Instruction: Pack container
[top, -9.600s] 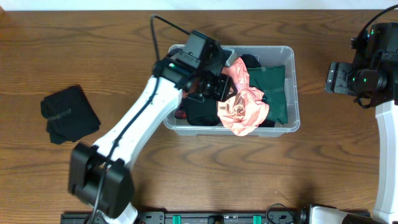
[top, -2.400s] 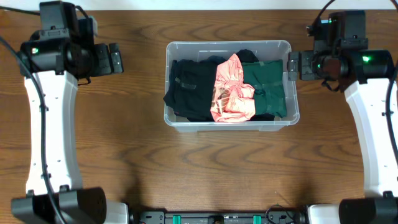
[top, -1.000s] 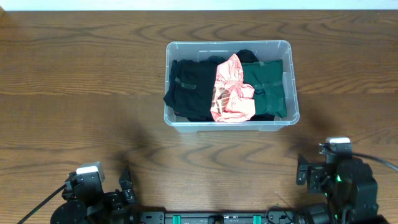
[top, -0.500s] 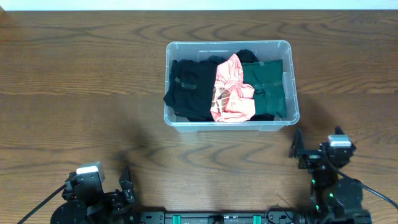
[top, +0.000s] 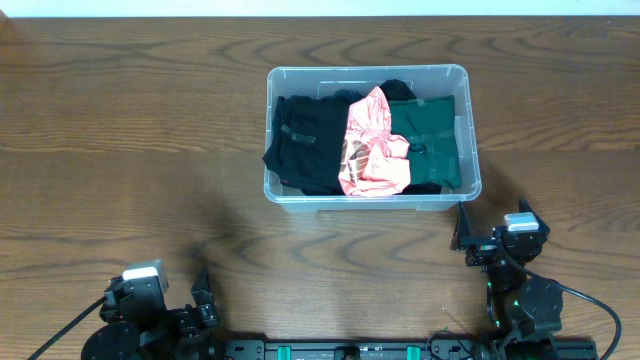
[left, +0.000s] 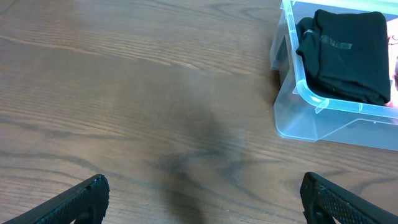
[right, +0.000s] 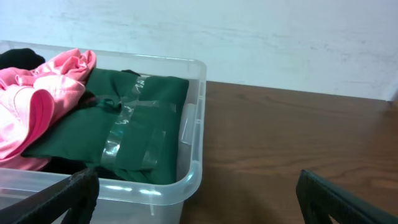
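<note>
The container (top: 271, 130), a clear plastic bin, stands at the table's far middle. It holds a black garment (top: 305, 145), a pink garment (top: 375, 150) and a green bundle (top: 430, 140) bound with clear tape. My left gripper (top: 155, 300) sits high above the table at the front left, open and empty (left: 202, 193), with the container's corner (left: 292, 118) and the black garment (left: 348, 53) ahead to its right. My right gripper (top: 493, 232) is open and empty (right: 196, 186) just in front of the container's near right corner (right: 198, 124), facing the green bundle (right: 134, 124) and the pink garment (right: 37, 106).
The brown wooden table (top: 120, 150) spreads bare wood to the left and right of the container. A white wall (right: 249, 37) runs behind the far edge. A black rail (top: 350, 350) lies along the front edge between the arm bases.
Both arms have drawn back from beside the container to the front edge. Over the last second the right gripper has moved down toward the container's near right corner. The left has stayed still.
</note>
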